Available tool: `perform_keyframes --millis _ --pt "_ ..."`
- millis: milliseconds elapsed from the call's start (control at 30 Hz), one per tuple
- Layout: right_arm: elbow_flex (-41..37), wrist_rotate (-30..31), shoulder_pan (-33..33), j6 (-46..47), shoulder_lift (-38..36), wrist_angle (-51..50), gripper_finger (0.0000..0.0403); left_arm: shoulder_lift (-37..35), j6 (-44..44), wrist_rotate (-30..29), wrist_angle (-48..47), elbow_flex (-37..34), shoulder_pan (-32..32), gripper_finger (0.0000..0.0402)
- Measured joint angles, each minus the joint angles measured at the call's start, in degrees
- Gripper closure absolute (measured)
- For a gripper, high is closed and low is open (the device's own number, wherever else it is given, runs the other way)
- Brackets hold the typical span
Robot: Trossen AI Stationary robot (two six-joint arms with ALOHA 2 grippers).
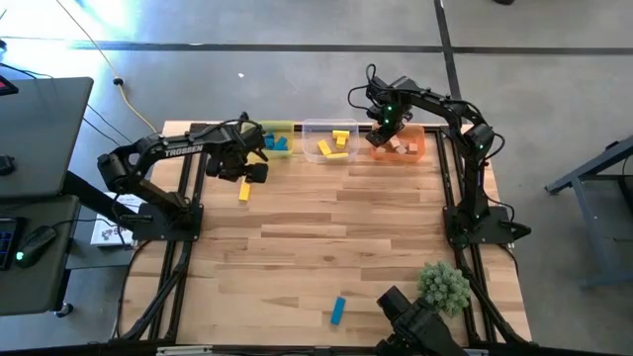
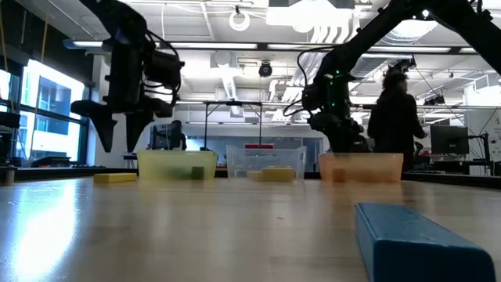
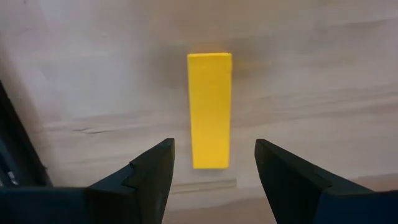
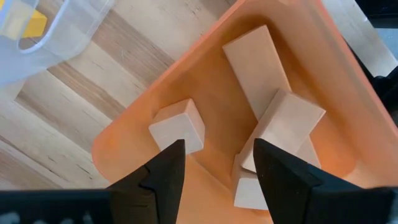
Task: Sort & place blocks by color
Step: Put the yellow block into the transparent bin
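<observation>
Currently the left gripper [image 1: 244, 178] is held above a yellow bar [image 1: 243, 192] lying flat on the bench [image 1: 326, 247] near its far left corner, just in front of the yellow bin [image 1: 288, 129]. Its jaws stand wide apart and nothing is held between them; from the left wrist the bar [image 3: 209, 109] is seen centred in the gap, its long axis running between the fingers [image 3: 149, 171].

For a clean pick, the claw should be lowered straight down until both fingers flank the bar's long sides, then closed squarely across its narrow width, so that the bar is not twisted or pushed aside. It would then belong with the yellow pieces in the clear bin [image 1: 330, 127].

The right gripper [image 1: 382, 133] hangs over the orange bin [image 1: 419, 153] at the far edge, jaws parted and empty, above the tan blocks [image 4: 261, 118] inside. A blue bar [image 1: 338, 311] is left near the front edge.
</observation>
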Motion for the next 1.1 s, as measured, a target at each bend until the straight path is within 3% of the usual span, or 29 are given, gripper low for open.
perform_keyframes --millis 867,1100 --pt "0.0 0.0 0.1 2.0 0.0 0.5 0.0226 -0.2 -6.9 0.3 15.5 -14.8 -3.2 0.0188" --pt "0.0 -3.0 0.1 3.7 0.0 0.1 0.0226 -0.2 -2.4 -0.8 15.8 -15.0 -3.3 0.0237"
